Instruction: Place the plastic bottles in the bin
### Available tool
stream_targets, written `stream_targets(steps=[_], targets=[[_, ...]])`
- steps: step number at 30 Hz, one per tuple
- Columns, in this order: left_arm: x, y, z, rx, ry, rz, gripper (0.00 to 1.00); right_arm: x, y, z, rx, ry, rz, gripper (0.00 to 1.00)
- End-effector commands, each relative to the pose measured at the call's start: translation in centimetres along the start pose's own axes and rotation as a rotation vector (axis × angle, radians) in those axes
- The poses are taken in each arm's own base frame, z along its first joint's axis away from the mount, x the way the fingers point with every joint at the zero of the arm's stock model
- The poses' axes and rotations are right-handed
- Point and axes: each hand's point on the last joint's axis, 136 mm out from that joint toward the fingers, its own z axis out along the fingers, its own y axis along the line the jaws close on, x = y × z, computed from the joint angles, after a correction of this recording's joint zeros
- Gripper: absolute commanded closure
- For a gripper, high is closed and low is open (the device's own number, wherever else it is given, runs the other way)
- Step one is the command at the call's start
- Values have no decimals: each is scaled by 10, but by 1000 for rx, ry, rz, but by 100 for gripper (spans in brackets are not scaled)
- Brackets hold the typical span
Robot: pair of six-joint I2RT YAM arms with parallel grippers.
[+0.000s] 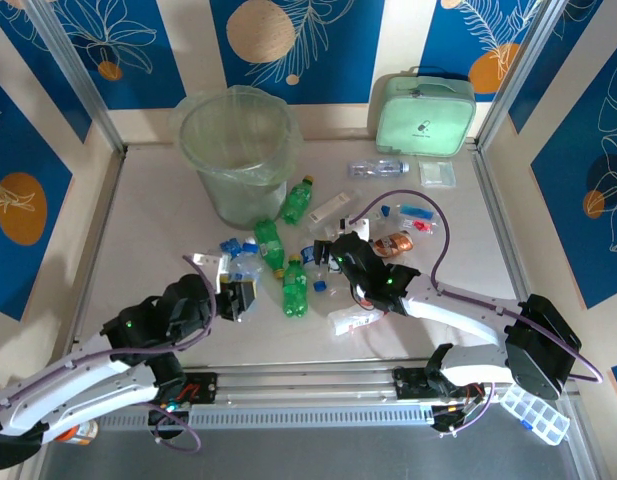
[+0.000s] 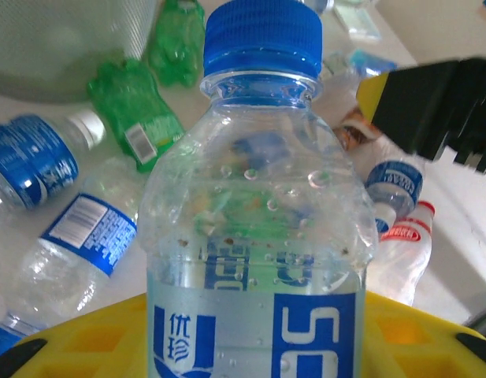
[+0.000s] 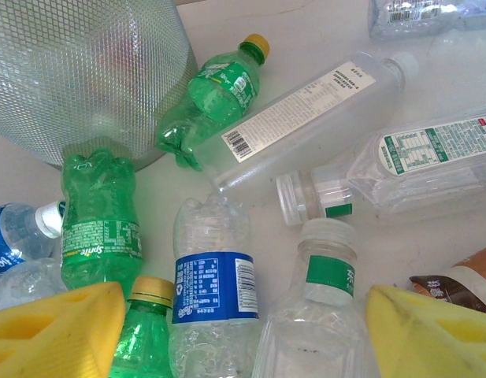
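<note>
The left gripper (image 1: pixel 244 293) was clamped on 1 blue-capped bottle (image 2: pixel 254 236). The right gripper (image 1: pixel 326 256) hung, jaws apart, over loose bottles (image 3: pixel 97 213) lying near the bin (image 1: pixel 233 178).

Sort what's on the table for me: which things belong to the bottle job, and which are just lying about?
For the job:
- bin
- green bottles
- blue-capped bottle, right up at the left wrist camera
- blue-labelled bottles

Lying about:
- mint-green case
- brown packet
- compartment box
</note>
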Motion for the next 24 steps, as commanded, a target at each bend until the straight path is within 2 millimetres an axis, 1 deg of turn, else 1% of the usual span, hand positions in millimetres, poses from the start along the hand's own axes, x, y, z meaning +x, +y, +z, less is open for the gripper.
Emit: stream_targets(steps=[1, 4, 8, 11, 14, 19, 22, 24], targets=[[-27, 1, -9, -54, -65, 42, 65, -3, 1, -4, 2, -19, 11, 19], [-59, -7, -17, -95, -106, 64, 65, -2, 4, -3, -1, -15, 4, 20], [-117, -24, -31, -113, -184, 72, 65, 0, 7, -2, -5, -10, -7, 20], [-164, -38, -31, -95, -216, 54, 65, 1, 9, 0, -6, -11, -17, 20], [-208, -37, -18, -86, -219, -7, 65, 1, 9, 6, 16, -16, -42, 20], [-274, -17, 11, -115, -247, -109, 66, 3, 12, 17, 54, 1, -88, 20], [-303, -5, 34, -141, -250, -155, 67, 3, 14, 18, 50, -1, -100, 20], [-317, 6, 52, -154, -240, -189, 68, 4, 16, 18, 46, -2, -100, 20]])
